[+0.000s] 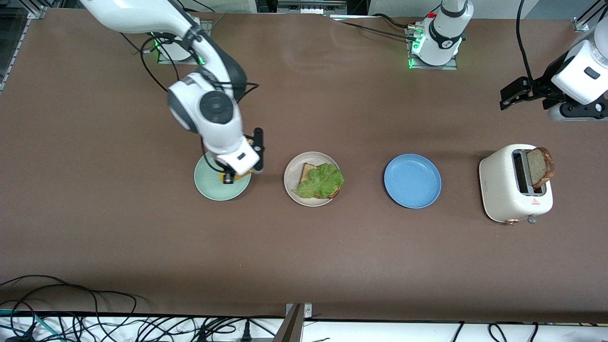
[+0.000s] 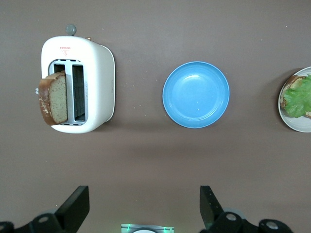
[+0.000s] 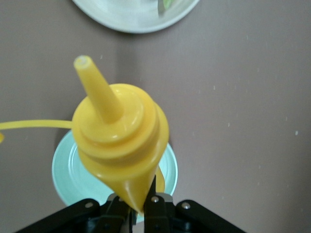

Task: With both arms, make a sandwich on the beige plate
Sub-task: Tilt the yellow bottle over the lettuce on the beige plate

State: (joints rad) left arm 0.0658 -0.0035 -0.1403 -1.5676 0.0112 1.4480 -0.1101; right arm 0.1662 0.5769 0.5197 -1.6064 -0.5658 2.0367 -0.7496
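The beige plate (image 1: 290, 179) sits mid-table with one bread slice (image 1: 306, 170) on it and a green lettuce leaf (image 1: 323, 181) on top; no second slice lies on it. Another bread slice (image 1: 541, 166) sticks up out of the white toaster (image 1: 508, 190). My right gripper (image 3: 141, 204) is shut on a yellow squeeze bottle (image 3: 119, 141), held over the mint-green plate (image 1: 209, 187). My left gripper (image 1: 510, 95) is open and empty, over bare table near the toaster; in the left wrist view it (image 2: 141, 206) looks down on the toaster (image 2: 97, 87) and bread (image 2: 53, 99).
A blue plate (image 1: 412, 181) lies between the beige plate and the toaster and shows in the left wrist view (image 2: 196, 94). The beige plate's rim shows in the right wrist view (image 3: 131, 19). Cables hang along the table's edge nearest the front camera.
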